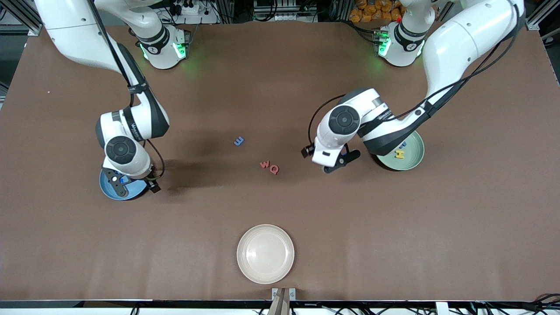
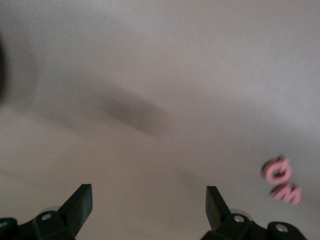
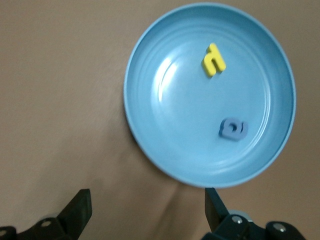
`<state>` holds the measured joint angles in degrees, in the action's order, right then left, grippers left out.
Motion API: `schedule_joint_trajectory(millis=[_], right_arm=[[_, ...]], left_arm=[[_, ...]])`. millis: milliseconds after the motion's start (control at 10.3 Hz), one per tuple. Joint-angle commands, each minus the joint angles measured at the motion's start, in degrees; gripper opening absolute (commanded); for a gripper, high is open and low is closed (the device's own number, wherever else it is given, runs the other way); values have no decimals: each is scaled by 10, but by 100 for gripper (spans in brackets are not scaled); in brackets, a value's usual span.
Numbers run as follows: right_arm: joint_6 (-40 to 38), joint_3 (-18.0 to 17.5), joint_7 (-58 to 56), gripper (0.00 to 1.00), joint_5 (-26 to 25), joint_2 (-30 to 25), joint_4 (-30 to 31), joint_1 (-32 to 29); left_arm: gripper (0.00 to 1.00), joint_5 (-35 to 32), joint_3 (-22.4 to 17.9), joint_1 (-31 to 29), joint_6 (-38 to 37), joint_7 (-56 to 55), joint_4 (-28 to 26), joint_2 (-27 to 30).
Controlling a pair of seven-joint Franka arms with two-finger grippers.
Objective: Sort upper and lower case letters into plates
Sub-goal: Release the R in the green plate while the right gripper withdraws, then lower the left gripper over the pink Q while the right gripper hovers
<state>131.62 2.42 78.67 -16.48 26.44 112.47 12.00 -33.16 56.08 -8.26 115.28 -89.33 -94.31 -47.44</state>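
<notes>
Out in the middle of the tabletop point(image 1: 280, 201) sit a red W point(image 1: 264, 164) and Q point(image 1: 274, 169), touching, with a blue letter point(image 1: 238, 141) at about 11 o'clock from them. The left end effector point(image 1: 336, 165) is spread wide and empty over bare tabletop just beside the green plate point(image 1: 411, 162), which holds a yellow H point(image 1: 399, 154). The right end effector point(image 1: 131, 186), also released and empty, hangs over the blue plate point(image 3: 260, 160) with its yellow h point(image 3: 214, 59) and blue letter point(image 3: 233, 129). Risk as I see it: W and Q touch, so grabbing one could drag or pinch both.
</notes>
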Motion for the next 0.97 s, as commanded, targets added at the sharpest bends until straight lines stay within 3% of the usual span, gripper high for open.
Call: schedule_joint_trajectory(millis=[0, 195, 389, 682, 876], right_arm=[[-9, 0, 33, 100, 27, -4, -18, 21], [-18, 0, 37, 100, 64, -5, -23, 47], [-1, -39, 19, 100, 66, -6, -13, 70], [3, -63, -31, 100, 78, -33, 21, 59], [0, -62, -103, 100, 129, -86, 57, 47]], left_arm=[[100, 15, -90, 103, 20, -88, 72, -6], [100, 18, -175, 203, 38, -137, 131, -23], [100, 17, -236, 278, 91, -178, 158, -39], [100, 16, -274, 339, 120, -224, 195, -61], [100, 10, -292, 362, 137, -228, 192, -69]])
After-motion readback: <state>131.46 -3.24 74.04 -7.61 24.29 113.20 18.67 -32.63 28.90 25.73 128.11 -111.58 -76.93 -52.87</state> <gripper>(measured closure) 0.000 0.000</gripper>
